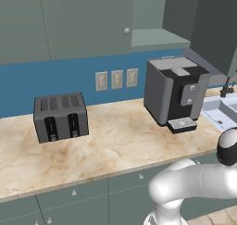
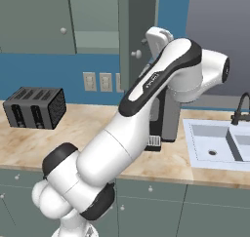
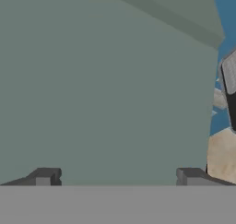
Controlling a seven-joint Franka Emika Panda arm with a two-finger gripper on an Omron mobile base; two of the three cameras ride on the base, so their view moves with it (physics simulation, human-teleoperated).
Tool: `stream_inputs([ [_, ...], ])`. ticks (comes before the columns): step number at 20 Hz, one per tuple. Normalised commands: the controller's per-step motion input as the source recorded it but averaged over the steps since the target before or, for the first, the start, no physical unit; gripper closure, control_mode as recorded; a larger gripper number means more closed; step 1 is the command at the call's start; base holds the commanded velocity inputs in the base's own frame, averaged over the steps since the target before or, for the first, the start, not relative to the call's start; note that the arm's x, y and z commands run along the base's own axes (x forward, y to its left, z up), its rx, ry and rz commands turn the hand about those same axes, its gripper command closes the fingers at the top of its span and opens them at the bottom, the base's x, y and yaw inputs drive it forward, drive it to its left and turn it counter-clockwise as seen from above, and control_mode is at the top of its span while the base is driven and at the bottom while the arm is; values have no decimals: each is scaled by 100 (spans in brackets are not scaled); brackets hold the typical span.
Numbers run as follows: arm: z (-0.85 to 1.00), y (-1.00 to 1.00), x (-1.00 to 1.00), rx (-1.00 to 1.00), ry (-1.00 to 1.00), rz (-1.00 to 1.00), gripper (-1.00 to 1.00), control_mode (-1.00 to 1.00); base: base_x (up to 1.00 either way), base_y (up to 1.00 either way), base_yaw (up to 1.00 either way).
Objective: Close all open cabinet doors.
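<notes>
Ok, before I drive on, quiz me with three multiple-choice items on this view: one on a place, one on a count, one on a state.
1. Where is the toaster relative to the coffee machine in the left base view?
A. to its left on the counter
B. on top of it
C. in the sink

2. How many wall outlet plates are on the blue backsplash?
A. one
B. three
C. six

3. How stands the cabinet door above the coffee machine?
A. swung open
B. shut flush
C. taken off

Answers: 1 A, they sit apart on the counter, toaster left. 2 B, three pale plates in a row. 3 A, it juts out edge-on, shelf exposed.
</notes>
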Motion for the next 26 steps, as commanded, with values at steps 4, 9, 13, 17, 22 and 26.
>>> stream_inputs([
  [4, -1, 36, -13, -5, 0, 4, -100, -100, 0, 0, 0],
  [9, -2, 42, -18, -3, 0, 1, -100, -100, 0, 0, 0],
  [13, -6, 50, -11, -4, 0, 0, -100, -100, 0, 0, 0],
  [17, -4, 48, -2, 0, 0, 0, -100, -100, 0, 0, 0],
  [22, 0, 49, 1, 0, -1, -6, -100, -100, 0, 0, 0],
  [26, 0, 50, 7, 0, -2, -7, -100, -100, 0, 0, 0],
])
